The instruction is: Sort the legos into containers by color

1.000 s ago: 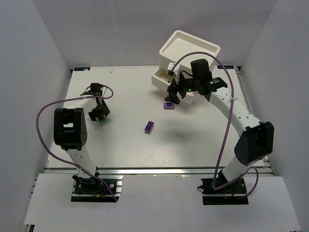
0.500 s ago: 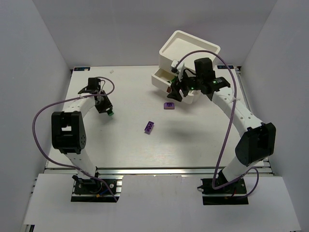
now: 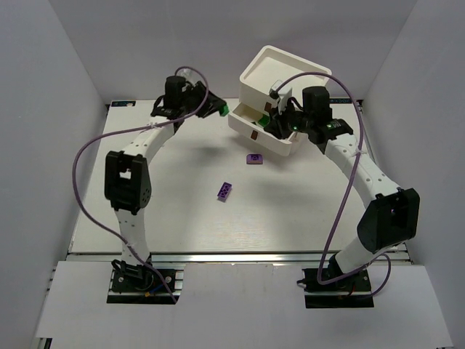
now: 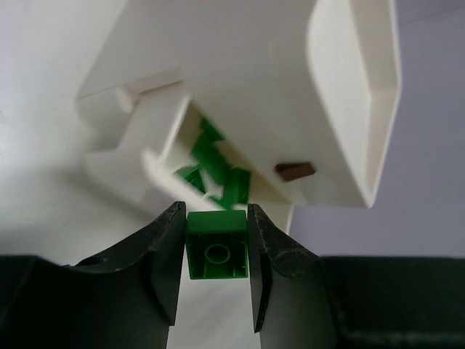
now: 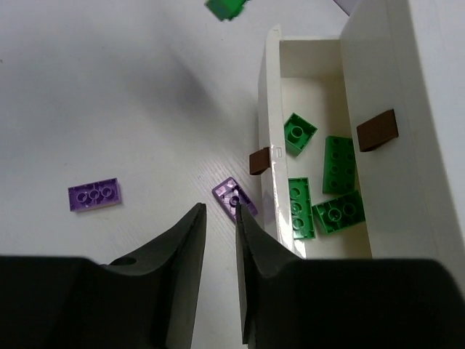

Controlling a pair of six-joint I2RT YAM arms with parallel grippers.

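My left gripper (image 4: 216, 218) is shut on a dark green lego (image 4: 216, 251), held in the air just left of the containers (image 3: 220, 109). The lower white bin (image 5: 270, 109) holds several green legos (image 5: 339, 163). A second white bin (image 3: 287, 73) sits tilted on top of it. Two purple legos lie on the table, one (image 5: 234, 195) close beside the lower bin's wall and one (image 5: 94, 195) farther out. My right gripper (image 5: 218, 211) hangs above the near purple lego by the bin's edge, its jaws a narrow gap apart with nothing between them.
Each bin carries a small brown mark (image 5: 377, 131) on its side. Both arms' purple cables loop above the table (image 3: 145, 211). The white side walls close in the workspace left, right and behind.
The left arm swung from the table's left side to the back, carrying the green lego up to the bins. The right gripper pulled back toward the bins and its jaws narrowed.
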